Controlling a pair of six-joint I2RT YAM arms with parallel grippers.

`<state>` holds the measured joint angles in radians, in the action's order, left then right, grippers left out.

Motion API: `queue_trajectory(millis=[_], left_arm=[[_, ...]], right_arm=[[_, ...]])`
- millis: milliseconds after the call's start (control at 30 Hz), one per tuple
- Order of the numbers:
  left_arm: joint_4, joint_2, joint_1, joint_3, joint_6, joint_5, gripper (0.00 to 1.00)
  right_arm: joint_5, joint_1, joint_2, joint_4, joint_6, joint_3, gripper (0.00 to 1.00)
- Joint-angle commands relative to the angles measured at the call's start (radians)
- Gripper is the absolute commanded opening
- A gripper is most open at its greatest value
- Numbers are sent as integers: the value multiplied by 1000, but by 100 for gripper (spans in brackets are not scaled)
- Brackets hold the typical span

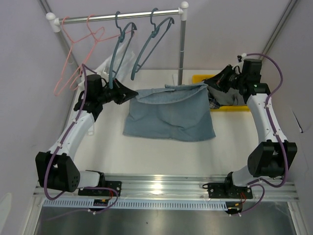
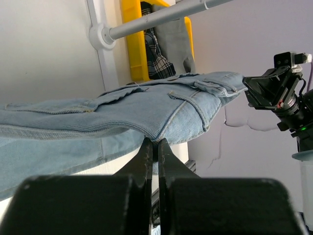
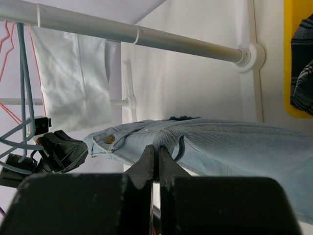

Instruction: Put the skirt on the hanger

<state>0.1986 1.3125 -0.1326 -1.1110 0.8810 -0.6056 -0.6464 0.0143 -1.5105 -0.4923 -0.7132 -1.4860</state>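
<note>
Status: early, judged at the lift stage. Skirt [image 1: 168, 115] gripped at the waistband by both arms, not yet on any hanger. Waistband stretched left to right over mid-table and raised off the table [image 1: 146, 156]; hem end draped toward the near side, resting on the surface. Two teal hangers [image 1: 147, 51] hung on the rail [image 1: 122, 17] at the far side, pink hanger [image 1: 66, 64] further left. None touching the skirt, none off the rail. Left to do, as judged: bringing waistband and a hanger together and fixing the one on the other.

Left gripper [image 1: 133, 93]: reached in from the left, forearm angled up from the near base, pointing right. Pinched fully together on the left end of the waistband, a fold of denim caught between the fingers [image 2: 144, 156] in the left wrist view.

Right gripper [image 1: 211, 87]: reached in from the right, elbow raised, pointing left, just beside the yellow tray [image 1: 230, 108]. Likewise clamped tight on the right end of the waistband, fingers [image 3: 146, 159] meeting on the denim edge.
</note>
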Motion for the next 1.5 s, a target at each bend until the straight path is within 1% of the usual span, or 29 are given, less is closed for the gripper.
queue_trajectory(millis=[0, 100, 133, 167, 200, 267, 300, 333, 400, 433, 467, 500, 567, 600, 667, 700, 800, 900, 1167, 1467], left_arm=[[-27, -44, 25, 22, -45, 26, 0], [-57, -91, 24, 178, -33, 9, 0], [-88, -132, 24, 210, -28, 3, 0], [-90, -154, 24, 242, -27, -5, 0], [-87, -176, 21, 311, -36, -8, 0], [-62, -238, 22, 353, -51, -17, 0], [-47, -258, 22, 416, -69, -16, 0], [-25, -278, 22, 430, -74, -14, 0], [-22, -340, 16, 511, -60, -26, 0], [-21, -357, 16, 590, -57, -32, 0], [-10, -372, 16, 612, -60, -34, 0], [7, -398, 16, 631, -76, -22, 0], [30, -410, 16, 686, -89, -11, 0], [24, -406, 16, 721, -89, -8, 0], [-4, -398, 8, 749, -77, -19, 0], [-20, -392, -1, 772, -68, -16, 0], [-27, -378, -5, 795, -77, 0, 0], [-16, -364, -9, 800, -94, 12, 0], [15, -338, -12, 787, -126, 41, 0], [30, -328, -19, 781, -140, 49, 0]], right_arm=[[45, 15, 55, 32, 35, 60, 0], [45, 30, 123, 50, 46, 173, 0], [44, 36, 174, 64, 43, 263, 0], [41, 42, 197, 69, 46, 300, 0], [40, 44, 222, 64, 53, 332, 0], [44, 44, 286, 37, 69, 413, 0], [42, 42, 311, 31, 67, 441, 0], [47, 39, 337, 24, 66, 472, 0], [70, 23, 430, -5, 55, 573, 0], [83, 19, 464, -15, 52, 611, 0], [86, 19, 501, -29, 34, 653, 0], [83, 19, 566, -31, 23, 737, 0], [85, 21, 619, -49, -8, 808, 0], [80, 19, 654, -42, -20, 876, 0], [79, 16, 677, -23, -51, 941, 0], [74, 15, 688, -11, -75, 999, 0], [68, 12, 691, 23, -92, 1067, 0], [86, 12, 685, 38, -89, 1086, 0], [109, 19, 641, 54, -60, 1084, 0], [106, 30, 641, 55, -46, 1089, 0]])
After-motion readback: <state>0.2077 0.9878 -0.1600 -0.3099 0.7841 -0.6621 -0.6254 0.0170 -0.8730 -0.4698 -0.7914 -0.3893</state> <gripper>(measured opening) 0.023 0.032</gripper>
